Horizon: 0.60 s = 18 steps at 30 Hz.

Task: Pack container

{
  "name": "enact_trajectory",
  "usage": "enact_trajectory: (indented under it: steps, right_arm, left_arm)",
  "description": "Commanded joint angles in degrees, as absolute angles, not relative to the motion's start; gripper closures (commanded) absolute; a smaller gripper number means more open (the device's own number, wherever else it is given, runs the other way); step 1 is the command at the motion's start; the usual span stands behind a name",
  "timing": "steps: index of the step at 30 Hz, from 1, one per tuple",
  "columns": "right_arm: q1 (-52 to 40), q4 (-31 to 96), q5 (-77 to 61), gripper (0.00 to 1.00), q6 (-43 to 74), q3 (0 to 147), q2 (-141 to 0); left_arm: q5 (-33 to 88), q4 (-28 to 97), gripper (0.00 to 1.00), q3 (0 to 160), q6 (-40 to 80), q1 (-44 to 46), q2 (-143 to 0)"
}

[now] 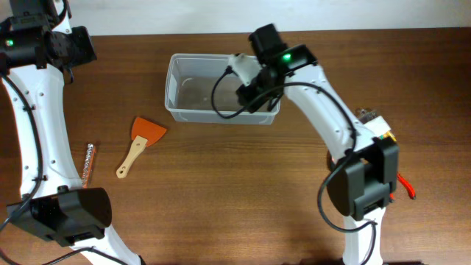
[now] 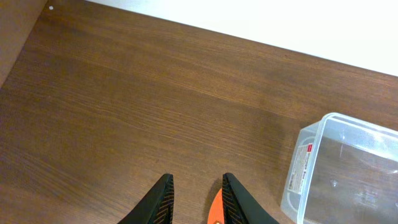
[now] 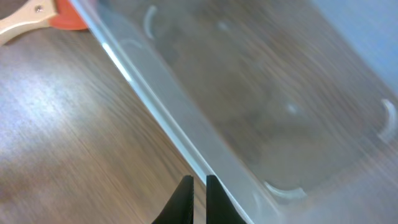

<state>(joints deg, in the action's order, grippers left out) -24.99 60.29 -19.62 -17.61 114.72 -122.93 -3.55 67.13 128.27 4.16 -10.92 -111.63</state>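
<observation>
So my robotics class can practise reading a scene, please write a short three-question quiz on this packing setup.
1. True or false: the scraper already lies inside the clear container.
2. Which gripper is at the container? A left, B right, C neither.
3. Fill in: the scraper has an orange blade and a ____ handle.

Key: 1 false, it lies on the table beside the container; 2 B, the right gripper; 3 wooden.

Bright, even light from above, with a soft sheen on the tabletop (image 1: pixel 243 184). Right wrist view is motion-blurred, and the container (image 3: pixel 261 106) is smeared and out of focus. Left wrist view is sharp.
</observation>
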Motion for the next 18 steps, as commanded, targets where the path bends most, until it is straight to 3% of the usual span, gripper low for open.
enact_trajectory:
  steps: [1, 18]
  right_arm:
    - [-27.66, 57.89, -22.74, 0.92, -19.66, 115.2, -122.56]
    - [-29.82, 52.01, -19.66, 0.92, -19.07, 115.09, -127.44]
  left_arm:
    - [-4.34, 67.79, 0.73, 129.27, 4.71, -11.03, -110.98]
    - [-3.88, 68.18, 0.73, 129.27, 4.71, -11.03, -110.98]
